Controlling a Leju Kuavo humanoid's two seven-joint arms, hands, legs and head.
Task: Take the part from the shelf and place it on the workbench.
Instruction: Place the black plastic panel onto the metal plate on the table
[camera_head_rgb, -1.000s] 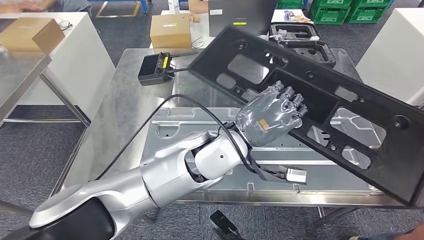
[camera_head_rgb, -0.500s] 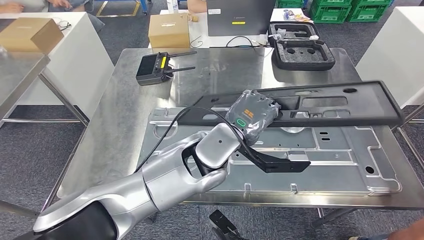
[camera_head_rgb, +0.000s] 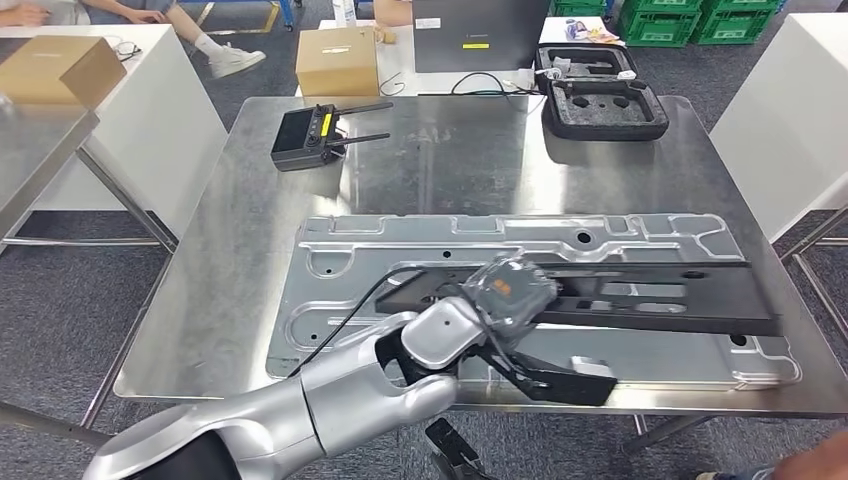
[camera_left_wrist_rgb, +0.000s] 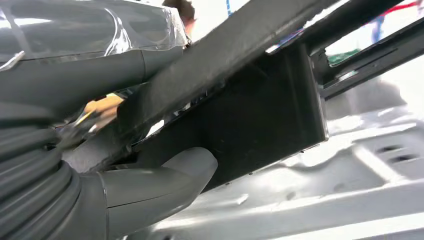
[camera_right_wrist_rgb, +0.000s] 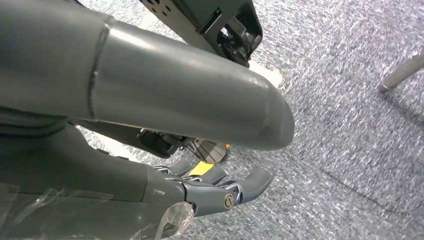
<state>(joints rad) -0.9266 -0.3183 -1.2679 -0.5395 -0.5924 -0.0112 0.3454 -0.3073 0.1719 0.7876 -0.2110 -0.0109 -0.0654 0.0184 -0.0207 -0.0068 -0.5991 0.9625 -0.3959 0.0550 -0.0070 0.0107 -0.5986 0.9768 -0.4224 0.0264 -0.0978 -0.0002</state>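
The part is a long black plastic panel (camera_head_rgb: 640, 295) with cut-outs, held tilted in the air above the stamped metal plate (camera_head_rgb: 400, 250) on the steel workbench (camera_head_rgb: 240, 240). My left hand (camera_head_rgb: 505, 290), wrapped in clear film, grips the panel's left portion from above. In the left wrist view the thumb (camera_left_wrist_rgb: 165, 175) sits under the black panel (camera_left_wrist_rgb: 260, 115) and the wrapped fingers lie over it, just above the plate. My right hand (camera_right_wrist_rgb: 150, 100) hangs over grey carpet; its fingers (camera_right_wrist_rgb: 225, 192) are loosely bent and hold nothing.
A black remote controller (camera_head_rgb: 305, 135) and a black foam case (camera_head_rgb: 603, 100) sit at the back of the bench. A cardboard box (camera_head_rgb: 338, 60) and green crates (camera_head_rgb: 660, 22) lie beyond. White tables (camera_head_rgb: 130, 110) flank the bench. A person's leg (camera_head_rgb: 215, 55) is far left.
The panel swung down from steeply tilted in the air to roughly level lengthwise above the plate, and my left hand came lower and nearer the front edge with it.
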